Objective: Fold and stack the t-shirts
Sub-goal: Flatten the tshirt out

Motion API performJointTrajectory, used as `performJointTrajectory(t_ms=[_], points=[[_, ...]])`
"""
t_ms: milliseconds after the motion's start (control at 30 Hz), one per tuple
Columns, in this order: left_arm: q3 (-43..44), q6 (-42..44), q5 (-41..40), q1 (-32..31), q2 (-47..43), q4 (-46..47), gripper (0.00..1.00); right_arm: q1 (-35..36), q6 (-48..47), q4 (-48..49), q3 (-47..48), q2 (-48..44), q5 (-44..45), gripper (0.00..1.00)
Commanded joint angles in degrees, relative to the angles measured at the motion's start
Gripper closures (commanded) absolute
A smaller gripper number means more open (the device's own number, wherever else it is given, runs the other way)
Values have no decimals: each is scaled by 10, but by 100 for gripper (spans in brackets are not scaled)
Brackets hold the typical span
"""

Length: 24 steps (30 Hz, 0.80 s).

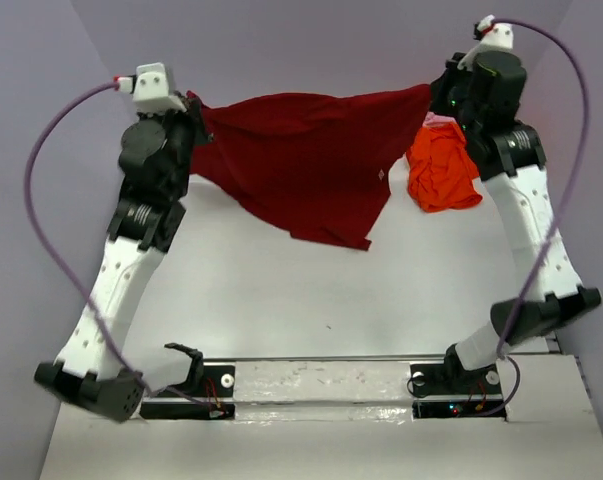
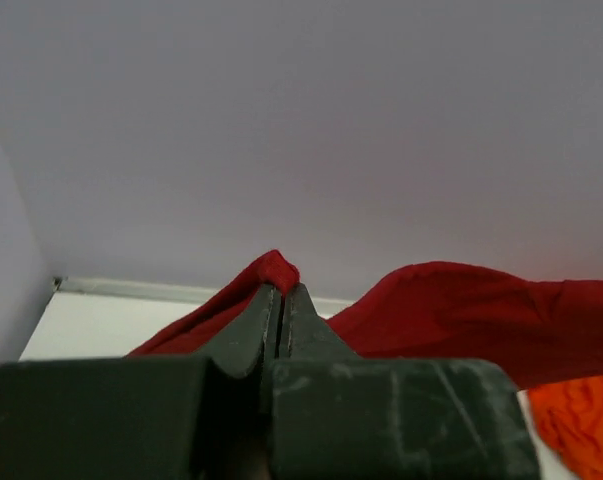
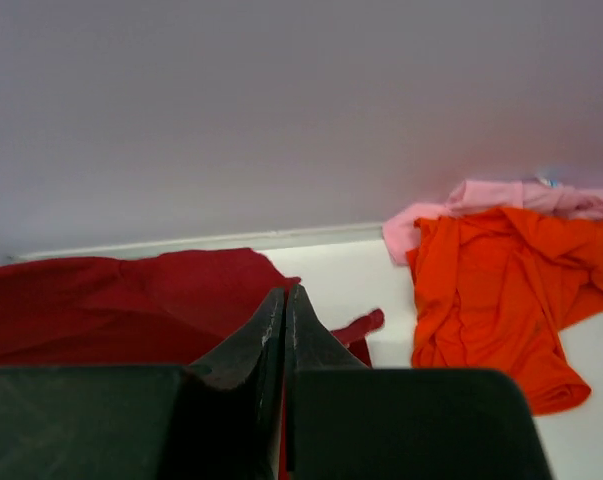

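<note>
The maroon t-shirt (image 1: 301, 160) hangs stretched between my two grippers above the far part of the table, its lower edge drooping toward the table top. My left gripper (image 1: 196, 112) is shut on its left corner; in the left wrist view a fold of maroon t-shirt (image 2: 279, 268) pokes out past the closed gripper (image 2: 282, 290). My right gripper (image 1: 436, 95) is shut on the right corner; in the right wrist view the gripper (image 3: 284, 293) is closed, with the maroon t-shirt (image 3: 111, 300) to its left. The orange t-shirt (image 1: 443, 170) lies crumpled at the back right on the pink t-shirt (image 1: 439, 120).
The white table (image 1: 281, 300) is walled by grey panels on the left, back and right. The orange t-shirt (image 3: 491, 290) and pink t-shirt (image 3: 481, 198) lie near the back wall, right of the right gripper. The arm bases stand on a rail (image 1: 321, 385) at the near edge.
</note>
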Motion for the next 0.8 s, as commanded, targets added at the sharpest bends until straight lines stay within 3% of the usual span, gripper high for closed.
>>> performJointTrajectory(t_ms=[0, 167, 233, 367, 533, 567, 767], points=[[-43, 17, -24, -23, -165, 39, 100, 49, -27, 61, -85, -154, 9, 100], [-112, -17, 1, -26, -315, -1, 100, 69, -30, 37, -171, -311, 26, 100], [-116, -28, 19, -25, -348, -30, 100, 69, -27, 17, -195, -379, 26, 100], [-103, -45, 43, -23, -363, -41, 100, 69, -16, -20, -171, -424, 25, 100], [-45, -54, 65, -18, -331, -33, 100, 69, -19, -71, 0, -339, 19, 100], [-4, -52, 65, -19, -305, -40, 100, 74, -25, -78, 80, -291, 20, 100], [179, -30, 30, -50, -166, -55, 100, 99, -49, -53, 295, -120, 93, 100]])
